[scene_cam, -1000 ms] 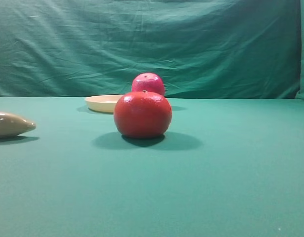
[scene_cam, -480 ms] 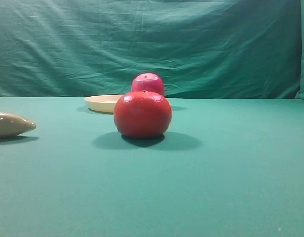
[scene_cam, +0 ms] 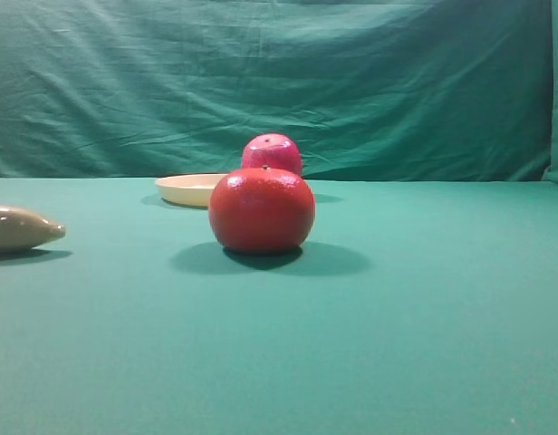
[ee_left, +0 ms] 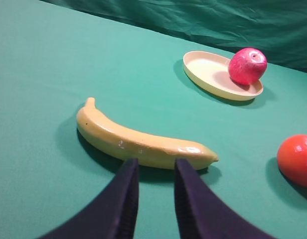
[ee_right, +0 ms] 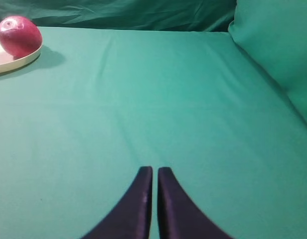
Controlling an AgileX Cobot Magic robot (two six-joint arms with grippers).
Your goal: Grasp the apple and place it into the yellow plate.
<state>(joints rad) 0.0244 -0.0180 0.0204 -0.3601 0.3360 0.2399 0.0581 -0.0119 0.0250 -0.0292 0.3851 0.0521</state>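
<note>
The glossy crimson apple [ee_left: 247,65] rests inside the pale yellow plate [ee_left: 206,72], near its far right rim. The high view shows the apple [scene_cam: 272,152] half hidden behind an orange-red fruit, with the plate [scene_cam: 188,188] showing to its left. My left gripper [ee_left: 154,164] hovers low just in front of a banana, far from the plate, its fingers a little apart and empty. My right gripper [ee_right: 155,170] is shut on nothing over bare cloth, with the apple [ee_right: 19,36] and plate [ee_right: 9,62] far off at the upper left.
An orange-red round fruit [scene_cam: 262,210] stands mid-table in front of the plate. A yellow banana [ee_left: 138,142] lies at the left, directly ahead of my left fingers. A green cloth covers the table and hangs as a backdrop [scene_cam: 351,82].
</note>
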